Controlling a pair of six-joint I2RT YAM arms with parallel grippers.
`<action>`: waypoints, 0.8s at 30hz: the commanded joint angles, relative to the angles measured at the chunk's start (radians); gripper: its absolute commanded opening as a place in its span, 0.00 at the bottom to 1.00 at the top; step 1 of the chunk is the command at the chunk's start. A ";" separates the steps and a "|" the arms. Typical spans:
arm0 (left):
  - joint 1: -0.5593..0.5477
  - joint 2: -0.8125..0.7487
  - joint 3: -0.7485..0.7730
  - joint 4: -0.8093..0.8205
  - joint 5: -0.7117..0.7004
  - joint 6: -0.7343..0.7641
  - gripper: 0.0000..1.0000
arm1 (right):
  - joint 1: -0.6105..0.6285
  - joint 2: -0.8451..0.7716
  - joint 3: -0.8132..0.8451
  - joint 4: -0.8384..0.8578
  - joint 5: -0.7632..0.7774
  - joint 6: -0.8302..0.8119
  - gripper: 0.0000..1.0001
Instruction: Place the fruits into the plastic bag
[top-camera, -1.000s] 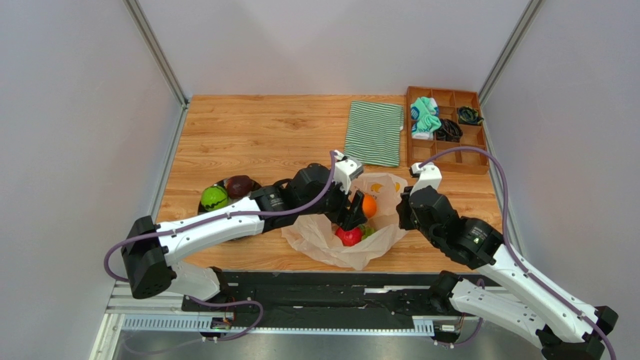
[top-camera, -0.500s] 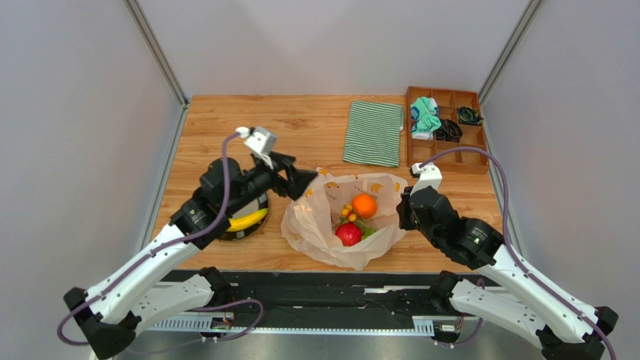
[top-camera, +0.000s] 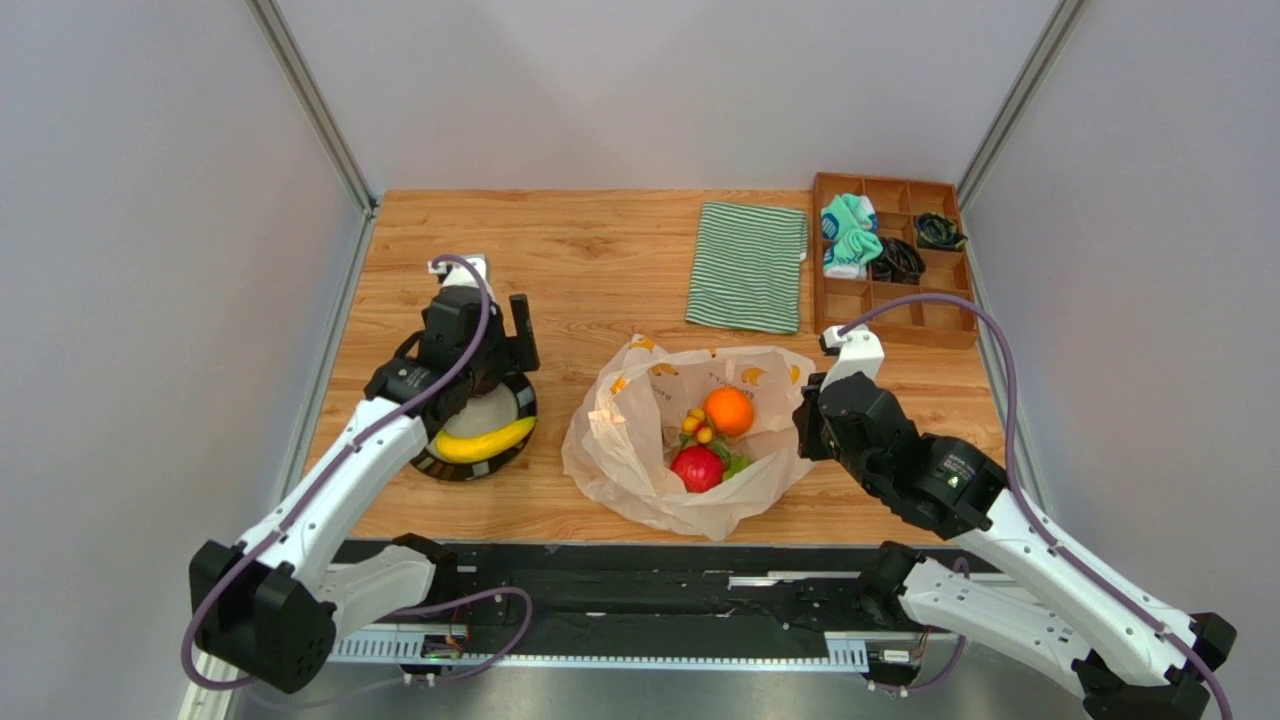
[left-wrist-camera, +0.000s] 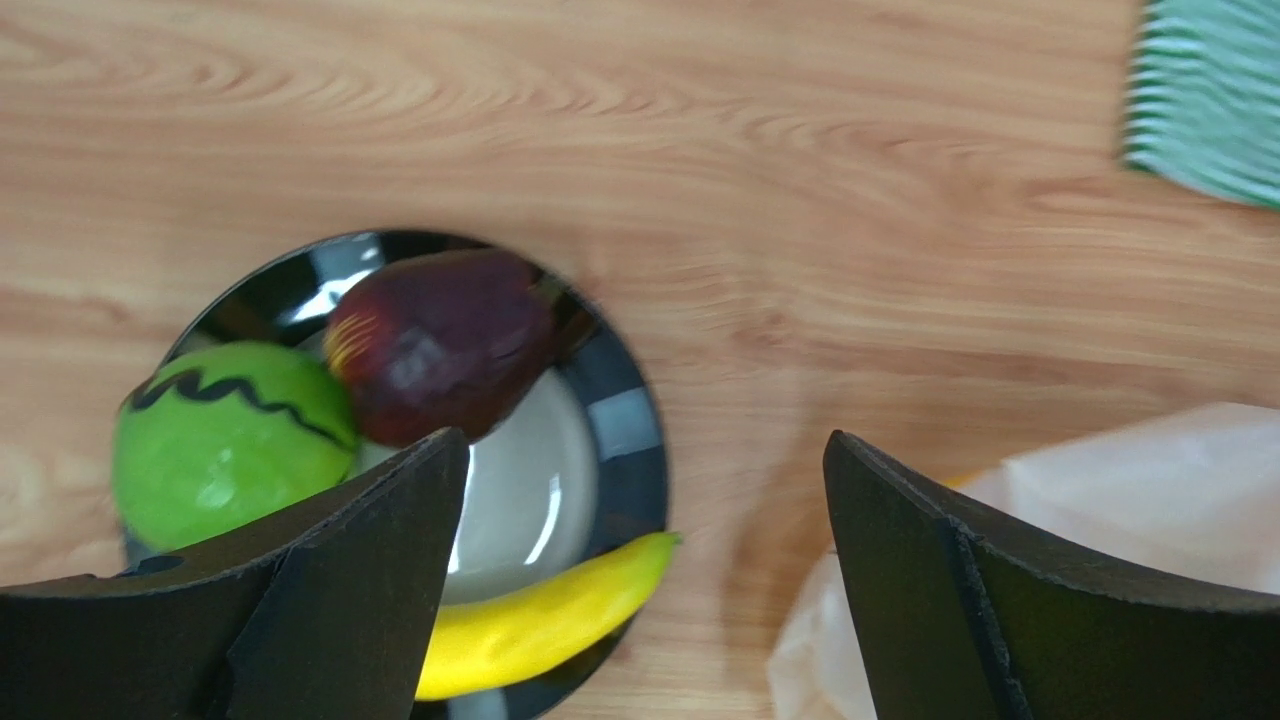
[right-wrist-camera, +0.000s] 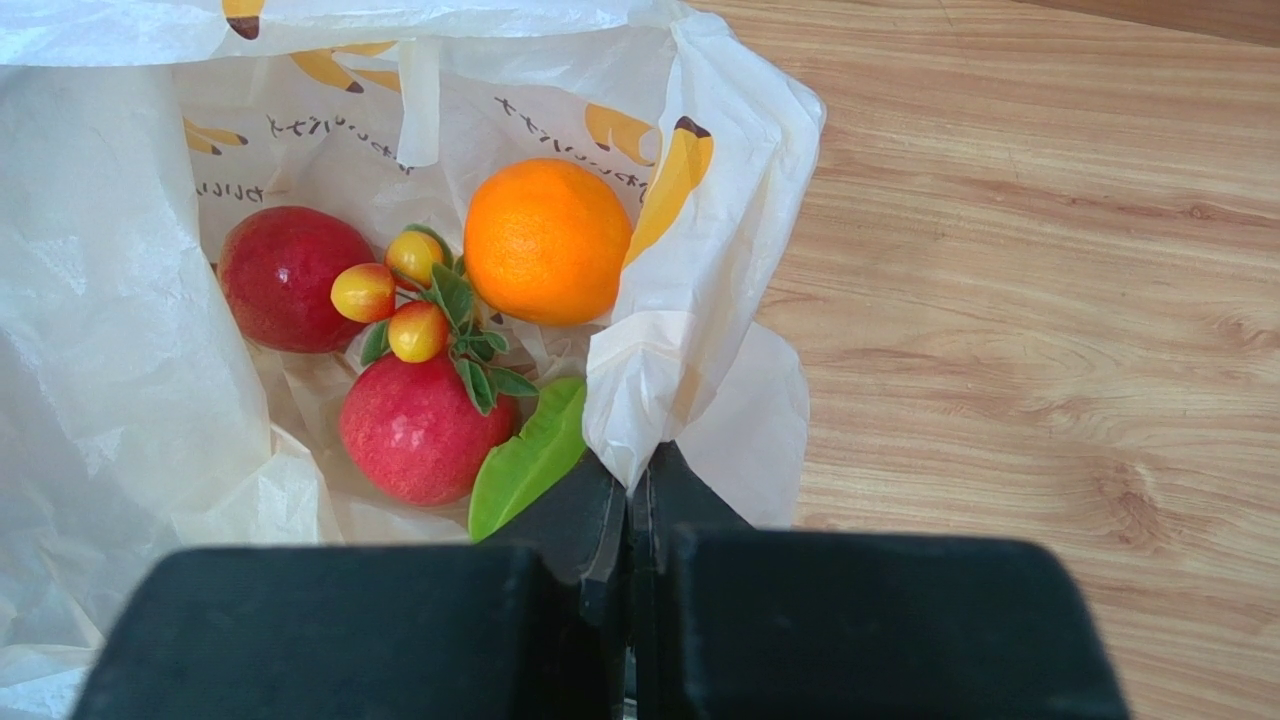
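The plastic bag (top-camera: 646, 465) lies open on the table, also in the right wrist view (right-wrist-camera: 120, 360). It holds an orange (top-camera: 729, 410) (right-wrist-camera: 547, 242), two red fruits (right-wrist-camera: 425, 426) (right-wrist-camera: 286, 278), a small berry sprig (right-wrist-camera: 394, 293) and a green leaf (right-wrist-camera: 529, 458). My right gripper (top-camera: 807, 420) (right-wrist-camera: 627, 480) is shut on the bag's right rim. My left gripper (top-camera: 504, 353) (left-wrist-camera: 643, 450) is open and empty above a black-rimmed plate (top-camera: 519, 405) (left-wrist-camera: 631, 450). The plate holds a yellow banana (top-camera: 484, 441) (left-wrist-camera: 541, 623), a green round fruit (left-wrist-camera: 226, 443) and a dark maroon fruit (left-wrist-camera: 443, 342).
A green-and-white striped cloth (top-camera: 747, 266) (left-wrist-camera: 1210, 98) lies at the back. A wooden compartment tray (top-camera: 932, 312) with small items stands at the back right. Grey walls close in both sides of the table.
My left arm has pulled out of the bag and swung left to hover open over the plate. The bag and my right gripper have stayed put.
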 joint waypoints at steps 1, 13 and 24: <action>0.025 0.070 0.038 -0.057 -0.189 0.006 0.97 | -0.003 -0.004 0.015 0.022 0.010 0.006 0.01; 0.115 0.253 0.072 0.033 -0.140 0.034 0.99 | -0.003 0.004 0.014 0.024 0.006 0.006 0.01; 0.138 0.377 0.107 0.037 -0.205 0.067 0.99 | -0.004 0.022 0.021 0.027 0.004 0.001 0.01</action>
